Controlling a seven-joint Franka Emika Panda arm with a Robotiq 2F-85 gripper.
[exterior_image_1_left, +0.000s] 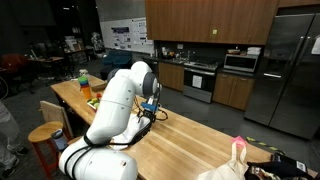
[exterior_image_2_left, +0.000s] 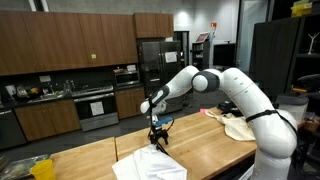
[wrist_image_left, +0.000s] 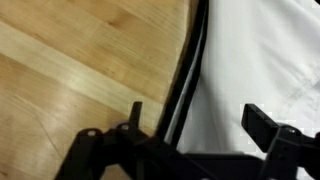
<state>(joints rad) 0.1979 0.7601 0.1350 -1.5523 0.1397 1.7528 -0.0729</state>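
Overhanging the white cloth (wrist_image_left: 262, 62), parted jaws look blurred.

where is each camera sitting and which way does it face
An exterior view: by the robot's base, looking along the counter to the cabinets; the arm fills the foreground.
An exterior view: across the counter, facing the cabinets; the arm reaches in from the right, gripper over a cloth.
Wrist view: on the wrist, looking down at counter and cloth; the open gripper shows.
Shared: both exterior views show arm, counter, cabinets.
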